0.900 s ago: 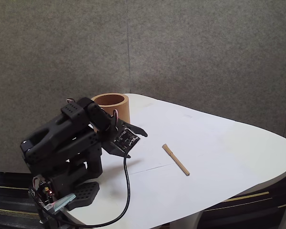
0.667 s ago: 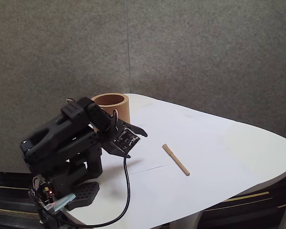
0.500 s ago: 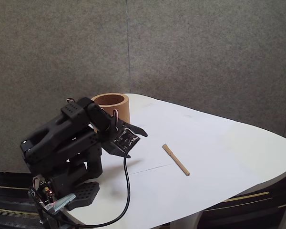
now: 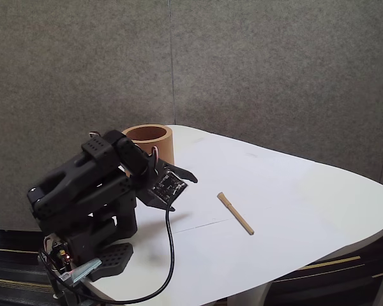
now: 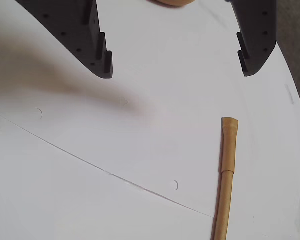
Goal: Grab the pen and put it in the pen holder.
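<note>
Nothing has moved since the earlier pictures; the arm, pen and cup sit just where they were. In the fixed view the black gripper (image 4: 179, 180) hangs low over the white table (image 4: 293, 204), folded close to the arm's base. In the wrist view its two fingers (image 5: 97, 45) are spread wide apart and hold nothing. The pen (image 4: 235, 213) lies flat on the table, out in front of the gripper and a bit to the right, not touching it. The cup (image 4: 148, 144) stands upright behind the gripper, near the table's far edge. A black cable (image 4: 169, 255) hangs down from the gripper.
</note>
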Robot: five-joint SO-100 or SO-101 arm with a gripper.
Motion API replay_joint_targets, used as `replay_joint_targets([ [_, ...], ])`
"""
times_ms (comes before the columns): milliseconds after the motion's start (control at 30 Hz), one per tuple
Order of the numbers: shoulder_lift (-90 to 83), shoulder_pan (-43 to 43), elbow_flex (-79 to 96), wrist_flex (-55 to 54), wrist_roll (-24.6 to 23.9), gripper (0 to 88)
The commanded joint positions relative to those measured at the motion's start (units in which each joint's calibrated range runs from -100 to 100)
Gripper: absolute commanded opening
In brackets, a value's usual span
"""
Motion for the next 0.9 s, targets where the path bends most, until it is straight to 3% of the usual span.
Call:
replay_joint_targets([
  [0, -0.04, 0.31, 0.09, 1.53, 0.13, 36.2],
  [867, -0.04, 0.09, 0.09, 1.53, 0.13, 36.2],
])
